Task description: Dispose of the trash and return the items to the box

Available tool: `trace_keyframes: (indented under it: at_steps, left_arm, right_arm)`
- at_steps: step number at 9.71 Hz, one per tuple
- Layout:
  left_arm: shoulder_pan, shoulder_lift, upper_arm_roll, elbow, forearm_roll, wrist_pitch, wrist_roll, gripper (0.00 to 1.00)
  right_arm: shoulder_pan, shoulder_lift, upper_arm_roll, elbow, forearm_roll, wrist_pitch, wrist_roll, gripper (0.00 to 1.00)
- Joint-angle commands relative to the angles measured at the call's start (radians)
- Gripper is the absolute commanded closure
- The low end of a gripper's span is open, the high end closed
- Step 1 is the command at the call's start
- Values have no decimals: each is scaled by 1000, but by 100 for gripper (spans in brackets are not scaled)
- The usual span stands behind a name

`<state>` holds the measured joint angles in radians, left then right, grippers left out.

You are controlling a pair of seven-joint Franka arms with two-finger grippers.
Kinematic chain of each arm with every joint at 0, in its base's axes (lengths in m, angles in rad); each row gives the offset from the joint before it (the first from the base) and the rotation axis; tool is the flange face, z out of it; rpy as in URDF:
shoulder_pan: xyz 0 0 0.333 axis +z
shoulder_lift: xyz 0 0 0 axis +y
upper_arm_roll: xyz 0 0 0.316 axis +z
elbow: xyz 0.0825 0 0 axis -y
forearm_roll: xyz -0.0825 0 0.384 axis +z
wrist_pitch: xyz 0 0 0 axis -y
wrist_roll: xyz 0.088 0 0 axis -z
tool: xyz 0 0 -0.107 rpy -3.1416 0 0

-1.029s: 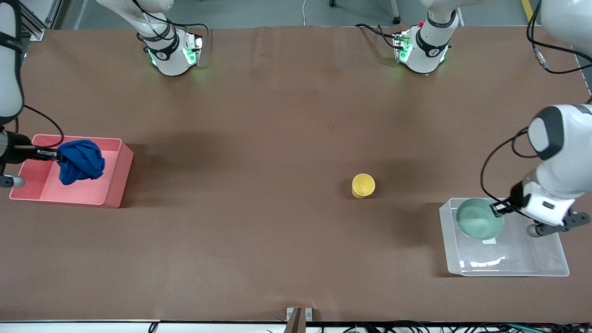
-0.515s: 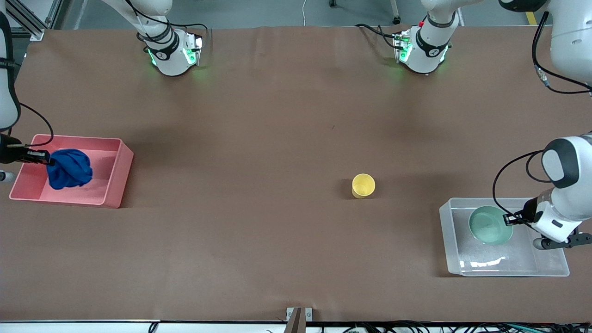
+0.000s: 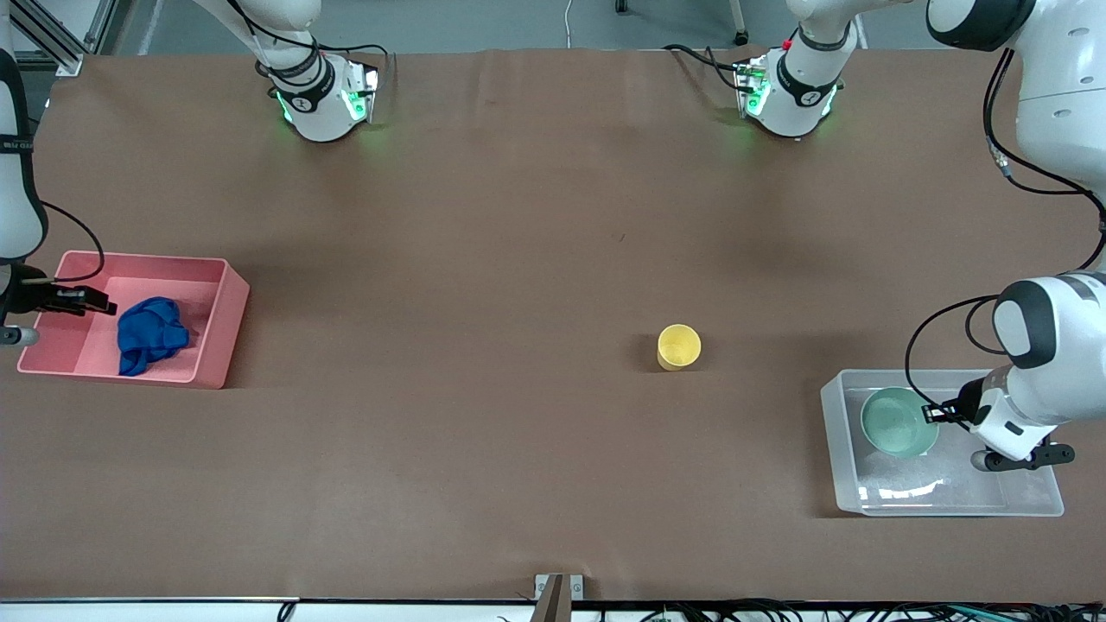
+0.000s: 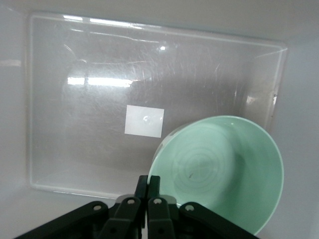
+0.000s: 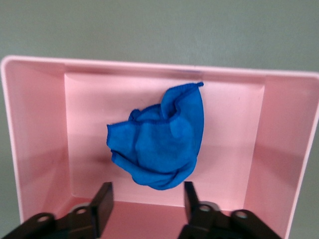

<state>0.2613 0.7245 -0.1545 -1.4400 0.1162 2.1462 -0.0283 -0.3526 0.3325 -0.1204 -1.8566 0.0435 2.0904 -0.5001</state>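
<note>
Nearest us, toward the left arm's end, the left gripper pinches the rim of the mint-green bowl inside the clear box. Farther, we note the yellow cup mid-table. The blue cloth wad lies in the pink bin; the right gripper hangs spread above it.

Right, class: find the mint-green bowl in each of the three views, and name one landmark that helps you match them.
Front view: mint-green bowl inside the clear box, at the left arm's end of the table.
Left wrist view: bowl sits at the lower right, beside the fingers.
Right wrist view: not in it.
Shared landmark: the clear box.
</note>
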Motion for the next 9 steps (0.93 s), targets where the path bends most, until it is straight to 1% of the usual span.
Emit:
trace_keyframes:
  at_steps: [1, 2, 3, 4, 5, 6, 7, 8, 9]
  left_arm:
    - [4, 52, -7, 20, 16, 7, 1, 92]
    - [4, 62, -7, 23, 16, 9, 5, 86]
    - [4, 62, -7, 38, 16, 20, 7, 74]
    - [7, 58, -7, 41, 13, 20, 10, 48]
    - [10, 47, -7, 42, 11, 20, 13, 19]
    - [13, 21, -8, 44, 13, 15, 11, 3]
    - [9, -26, -14, 43, 19, 6, -1, 0]
    - [-3, -72, -17, 30, 19, -20, -2, 0]
    - [-14, -109, -31, 32, 11, -102, -11, 0]
  right_arm:
    - [39, -38, 12, 51, -8, -32, 11, 0]
    - [59, -55, 13, 89, -8, -83, 26, 0]
    - [90, -75, 13, 137, -10, -142, 64, 0]
    - [133, -102, 12, 186, -26, -209, 115, 0]
    - [177, -139, 15, 226, -68, -269, 176, 0]
    - [219, -185, 15, 234, -77, -320, 245, 0]
    - [256, -231, 16, 232, -77, -344, 293, 0]
    - [289, -268, 16, 231, -77, -371, 323, 0]
    - [322, -306, 16, 228, -77, -410, 372, 0]
